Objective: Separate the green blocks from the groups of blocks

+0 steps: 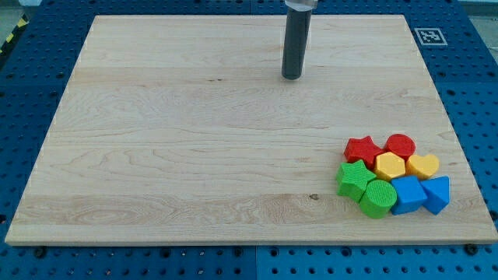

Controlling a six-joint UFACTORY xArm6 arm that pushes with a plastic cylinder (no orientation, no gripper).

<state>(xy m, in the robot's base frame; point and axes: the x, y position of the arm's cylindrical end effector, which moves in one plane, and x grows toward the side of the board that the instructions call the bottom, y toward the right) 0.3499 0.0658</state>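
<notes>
Your tip (292,76) stands near the worktop (156,155) top edge, well apart from the cluster; no gripper is fitted. The green star (354,179) and green cylinder (377,197) flank the cluster's left; rigid and light, push their cluster-facing sides

A green star block (354,180) and green cylinder block (377,197) lie touching at the cluster's left, lower-right board.

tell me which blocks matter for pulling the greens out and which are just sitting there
For the job:
green star block
green round block
my tip, far up the board from the cluster

Just there:
red star
red round block
yellow hexagon
yellow heart
two blue blocks
</notes>
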